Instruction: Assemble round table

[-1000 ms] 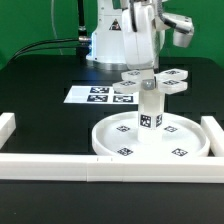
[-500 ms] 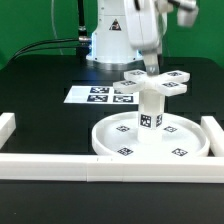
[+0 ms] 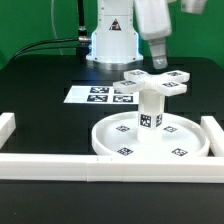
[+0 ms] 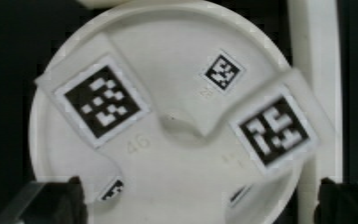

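Note:
The large round rimmed disc (image 3: 120, 140) lies on the black table by the front border bar. The short post (image 3: 150, 110) stands upright on it. The cross-shaped piece (image 3: 152, 81) sits on top of the post. My gripper (image 3: 160, 58) hangs above and a little behind the cross piece, apart from it. In the wrist view the cross piece (image 4: 176, 120) with its tags fills the picture, over the disc (image 4: 158, 25). My gripper (image 4: 197, 205) is open, its dark fingertips (image 4: 51, 200) wide apart with nothing between them.
The marker board (image 3: 95, 95) lies flat behind the disc. White border bars run along the front (image 3: 60, 165), the exterior view's left (image 3: 7, 128) and right (image 3: 212, 130). The arm's base (image 3: 110, 40) stands at the back, before a green backdrop.
My gripper has risen and moved toward the exterior view's right, away from the cross piece. The cross piece, post and disc have stayed in place.

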